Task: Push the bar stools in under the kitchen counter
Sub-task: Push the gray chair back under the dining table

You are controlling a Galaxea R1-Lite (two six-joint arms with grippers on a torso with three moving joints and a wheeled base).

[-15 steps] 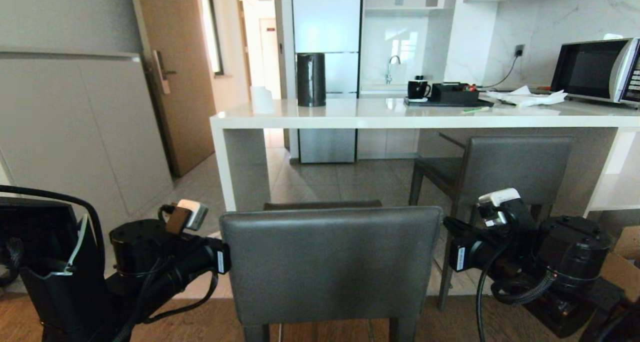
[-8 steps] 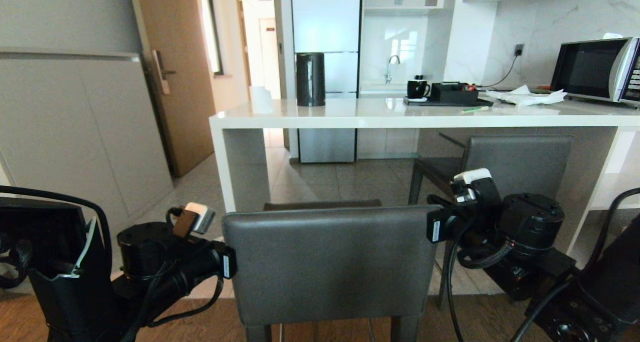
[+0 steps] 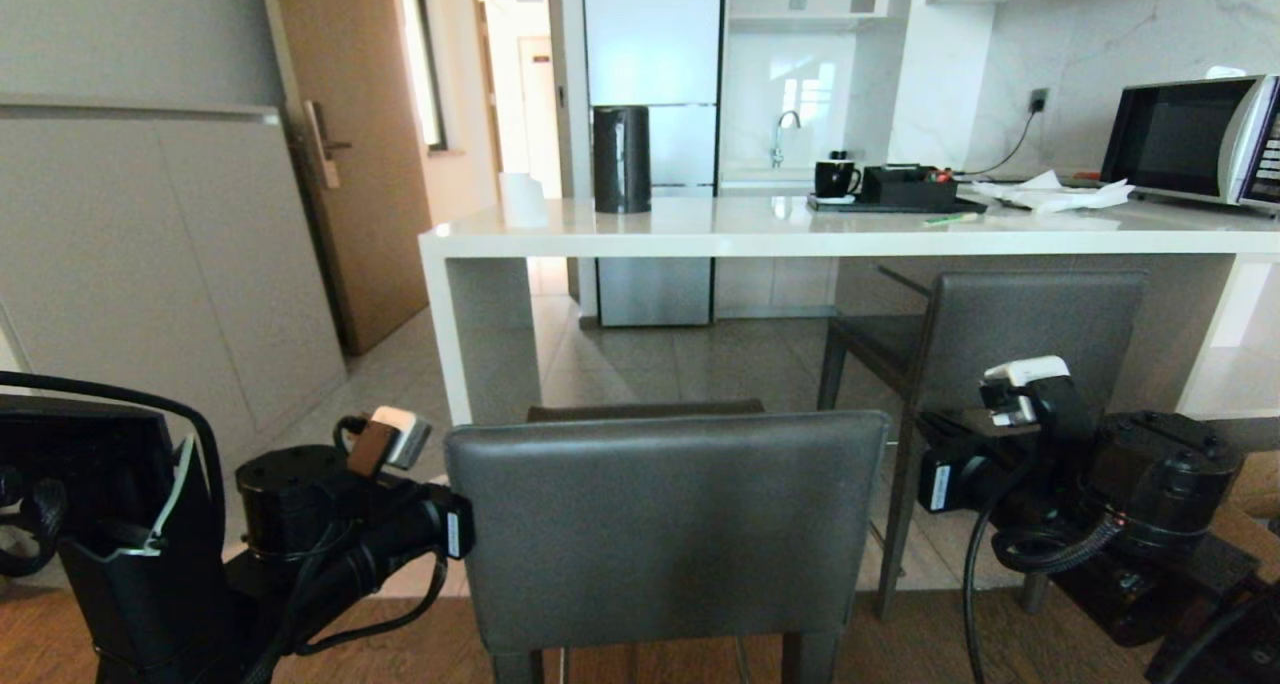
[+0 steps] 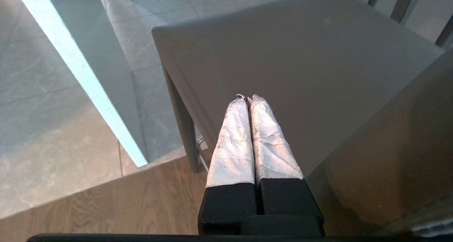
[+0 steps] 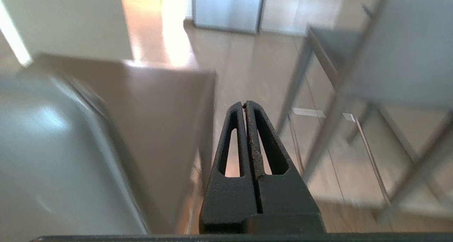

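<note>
Over near stool (image 4: 300, 75), left fingers (image 4: 244, 128) pressed together

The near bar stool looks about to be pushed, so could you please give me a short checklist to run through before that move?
1. Near stool faces the kitchen counter, backrest toward the robot: ok.
2. Left gripper shut, beside the backrest's left edge, tips over the seat: ok.
3. Right gripper shut but standing off the backrest's right edge, apart from it: not ok.
4. Floor between near stool and counter free of obstacles: ok.
5. Seat low enough to pass under the slab: cannot tell.
6. Far stool already under the counter, to the right of the near stool's path: ok.
</note>
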